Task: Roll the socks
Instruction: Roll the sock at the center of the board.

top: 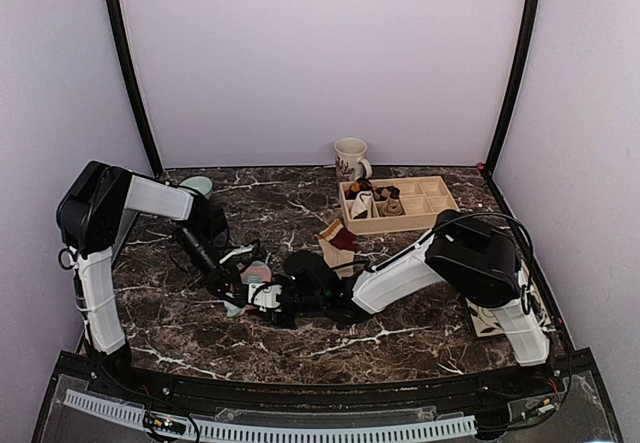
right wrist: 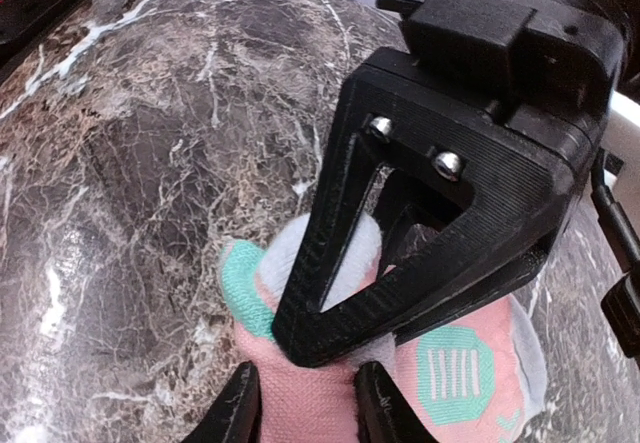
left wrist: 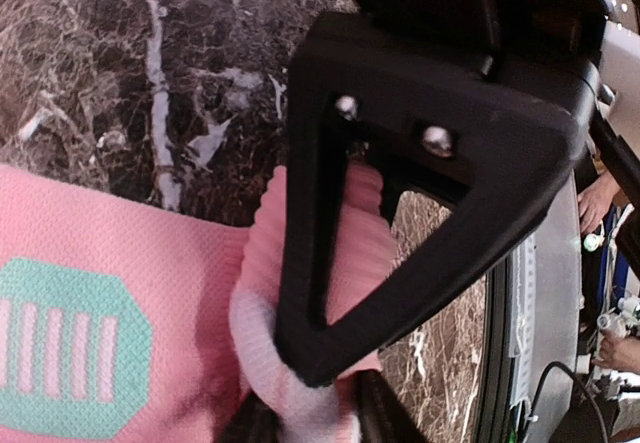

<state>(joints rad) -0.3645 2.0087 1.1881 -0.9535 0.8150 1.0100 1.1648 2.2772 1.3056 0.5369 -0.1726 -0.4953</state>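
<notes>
The pink sock [top: 258, 275] with green and white patches lies bunched on the marble table [top: 400, 333], left of centre near the front. Both grippers meet on it. My left gripper [top: 243, 281] comes in from the left; in its wrist view the left gripper [left wrist: 305, 415] pinches a folded pink and white lump of the pink sock [left wrist: 120, 263]. My right gripper [top: 287, 298] reaches in from the right, and the right gripper [right wrist: 300, 405] has the toe end of the pink sock [right wrist: 500, 403] filling its jaws. The tan sock [top: 338, 235] with a dark-red cuff lies apart, behind them.
A wooden divided tray [top: 432, 203] at the back right holds small rolled bundles. A cream mug [top: 350, 157] stands behind it. A pale green object [top: 197, 184] sits at the back left by the left arm. A flat card [top: 485, 321] lies under the right arm.
</notes>
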